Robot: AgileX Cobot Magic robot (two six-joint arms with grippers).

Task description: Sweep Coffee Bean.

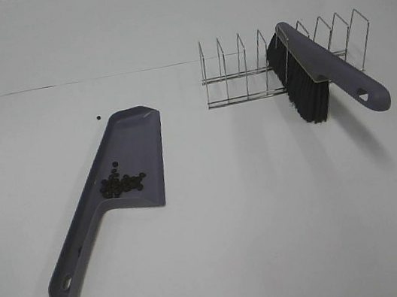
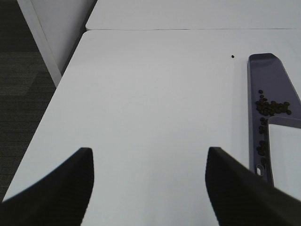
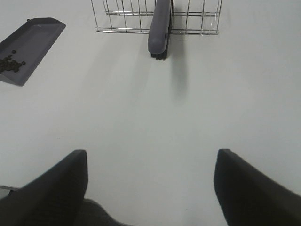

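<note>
The coffee beans lie in a dark cluster inside the purple-grey dustpan, which rests flat on the white table left of centre, handle toward the front. One stray bean sits on the table just beyond the pan's far left corner. The left wrist view shows the dustpan, the beans and the stray bean ahead of my left gripper, open and holding nothing. My right gripper is open too, well short of the dustpan and beans. Neither gripper appears in the exterior view.
A purple-grey brush with black bristles leans in a wire rack at the back right; the right wrist view has the brush and rack straight ahead. The table edge and dark floor lie beside the left gripper.
</note>
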